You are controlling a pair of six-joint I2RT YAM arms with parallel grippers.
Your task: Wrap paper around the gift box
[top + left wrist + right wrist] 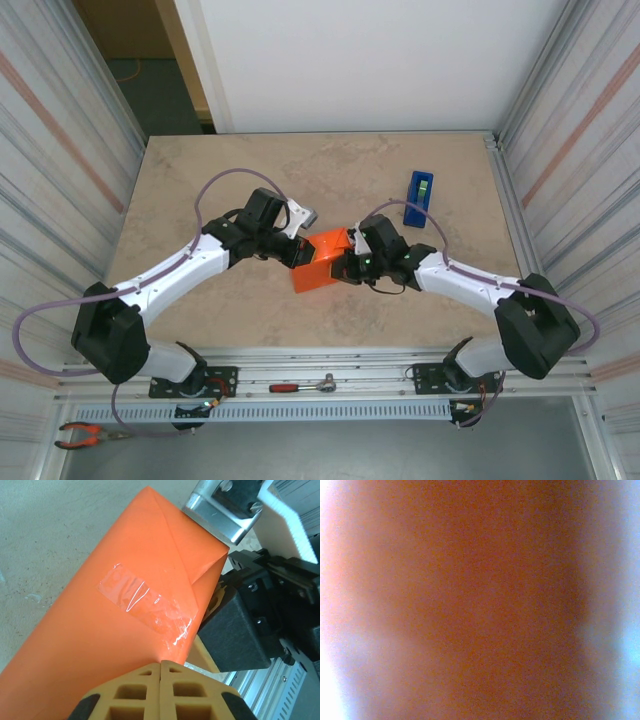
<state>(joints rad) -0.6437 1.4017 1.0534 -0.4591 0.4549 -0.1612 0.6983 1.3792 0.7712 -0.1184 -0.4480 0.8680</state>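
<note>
Right now the orange paper [322, 260], folded into a taped parcel, sits mid-surface [200, 170] between both arms. At its left edge the left gripper [160, 666] has its fingers together, tips touching it. Opposite, the right gripper [352, 266] is pressed close, fingers together too.

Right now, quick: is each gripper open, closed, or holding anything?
Left gripper: closed, tips against the paper; no pinch visible.
Right gripper: closed, against the paper's other side; grip cannot be told.

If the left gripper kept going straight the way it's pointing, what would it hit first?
The left gripper points straight into the taped, folded orange paper; its shut tips seem to touch it, though depth is unclear.
</note>
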